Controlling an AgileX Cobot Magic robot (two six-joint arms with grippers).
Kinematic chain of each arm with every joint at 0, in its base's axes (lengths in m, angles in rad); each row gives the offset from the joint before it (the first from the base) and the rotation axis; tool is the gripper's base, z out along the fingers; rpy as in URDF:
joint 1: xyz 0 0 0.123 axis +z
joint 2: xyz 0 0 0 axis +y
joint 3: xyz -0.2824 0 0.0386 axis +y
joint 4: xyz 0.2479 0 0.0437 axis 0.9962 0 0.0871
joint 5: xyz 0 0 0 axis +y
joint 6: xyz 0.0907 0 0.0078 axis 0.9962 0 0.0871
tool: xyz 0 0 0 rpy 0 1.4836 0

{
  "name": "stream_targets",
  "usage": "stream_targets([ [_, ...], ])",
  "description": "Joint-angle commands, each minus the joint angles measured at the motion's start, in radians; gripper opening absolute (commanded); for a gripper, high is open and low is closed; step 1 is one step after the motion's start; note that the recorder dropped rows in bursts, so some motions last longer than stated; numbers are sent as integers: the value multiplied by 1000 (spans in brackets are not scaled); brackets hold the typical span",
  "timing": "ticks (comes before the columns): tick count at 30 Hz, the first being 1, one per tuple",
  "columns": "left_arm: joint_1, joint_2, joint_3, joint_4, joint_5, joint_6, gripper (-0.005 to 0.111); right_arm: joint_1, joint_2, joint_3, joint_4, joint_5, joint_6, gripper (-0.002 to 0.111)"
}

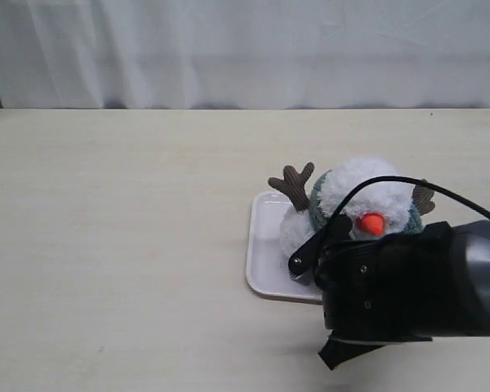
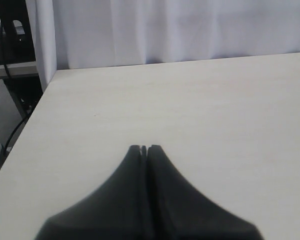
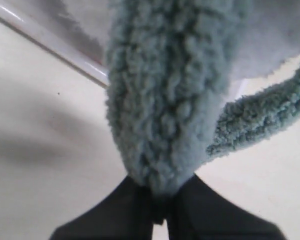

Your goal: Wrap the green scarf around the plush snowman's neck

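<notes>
The plush snowman (image 1: 367, 192) lies on a white tray (image 1: 265, 249), orange nose toward the camera, brown twig arms out at both sides. The green scarf (image 1: 318, 198) shows as a band in the neck crease, on both sides of the head. My right arm's black body covers the snowman's lower front, so the right gripper itself is mostly hidden in the exterior view. In the right wrist view my right gripper (image 3: 160, 197) is shut on the fuzzy green scarf (image 3: 165, 100), which rises thick from the jaws; another stretch of scarf (image 3: 262, 122) runs off beside it. My left gripper (image 2: 144, 149) is shut, empty, over bare table.
A white curtain (image 1: 245, 49) hangs behind the pale table (image 1: 114, 245). The table's corner and a dark stand with cables (image 2: 12, 75) show in the left wrist view. The tray's rim (image 3: 55, 47) crosses the right wrist view.
</notes>
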Motion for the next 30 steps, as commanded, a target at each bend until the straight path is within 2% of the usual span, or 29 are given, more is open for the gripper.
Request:
stream_targets([
  [1, -7, -2, 2, 0, -13, -3, 0, -1, -9, 67, -49, -78, -7, 4],
  [20, -7, -2, 2, 0, -11, -3, 0, -1, -9, 90, -103, -130, 1, 6],
  [23, -7, -2, 2, 0, -11, -3, 0, -1, -9, 90, -94, -130, 1, 19],
  [28, -7, -2, 2, 0, -11, -3, 0, -1, -23, 90, -38, -130, -39, 53],
  [30, -7, -2, 2, 0, -11, -3, 0, -1, -39, 90, -11, -130, -61, 62],
])
